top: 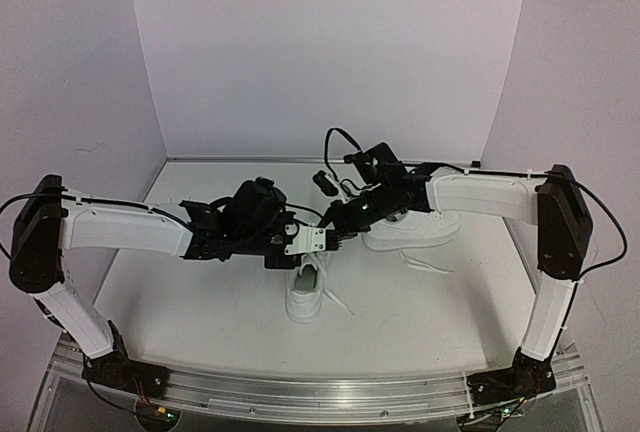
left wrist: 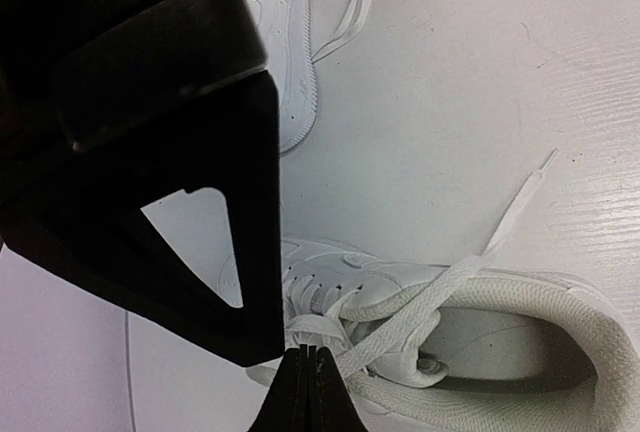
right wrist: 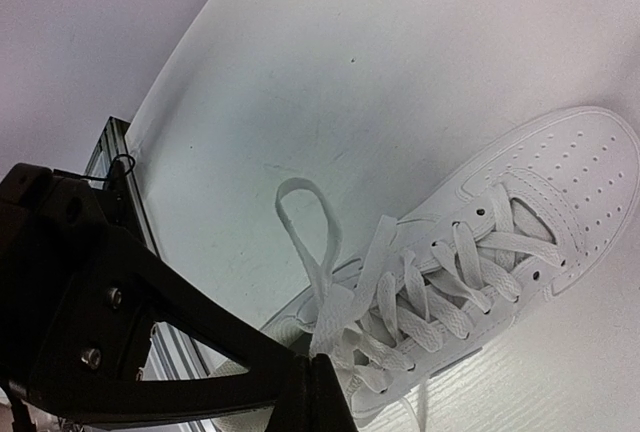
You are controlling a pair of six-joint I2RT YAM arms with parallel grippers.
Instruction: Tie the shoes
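Over the near shoe [top: 305, 297], the left gripper [left wrist: 305, 354] and right gripper [right wrist: 311, 370] — both clenched on its laces [right wrist: 345, 317].

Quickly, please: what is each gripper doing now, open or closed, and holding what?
Left gripper: closed, pinching the shoe lace.
Right gripper: closed on the looped lace.

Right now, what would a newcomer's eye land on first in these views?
Both arms meet over the near white sneaker, with the left gripper and right gripper nearly tip to tip. The right wrist view shows that gripper shut on the lace, with a loop standing free beside the shoe. The second sneaker sits behind, one lace end trailing loose.
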